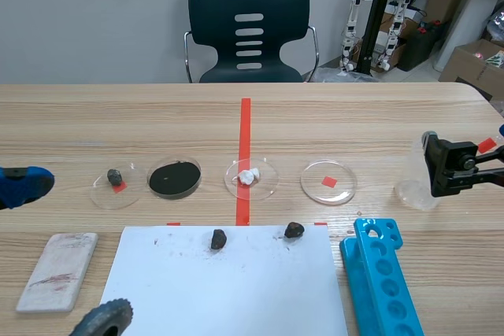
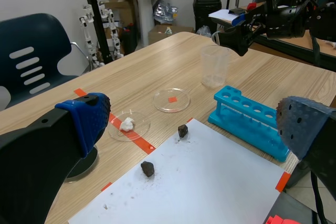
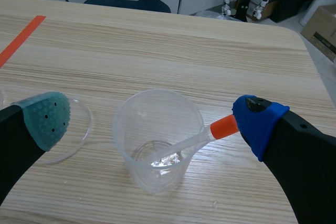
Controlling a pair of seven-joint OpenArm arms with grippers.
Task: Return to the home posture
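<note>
Right gripper [image 3: 152,115]: black, blue and green pads, fingers spread wide, holding nothing.
Cup [image 3: 134,135]: clear, upright, just ahead between them.
Left gripper [image 2: 194,121]: likewise spread, empty.

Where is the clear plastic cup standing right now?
In the scene view, the clear plastic cup stands on the right side of the table, just right of the rightmost petri dish and beyond the blue test tube rack.
</note>
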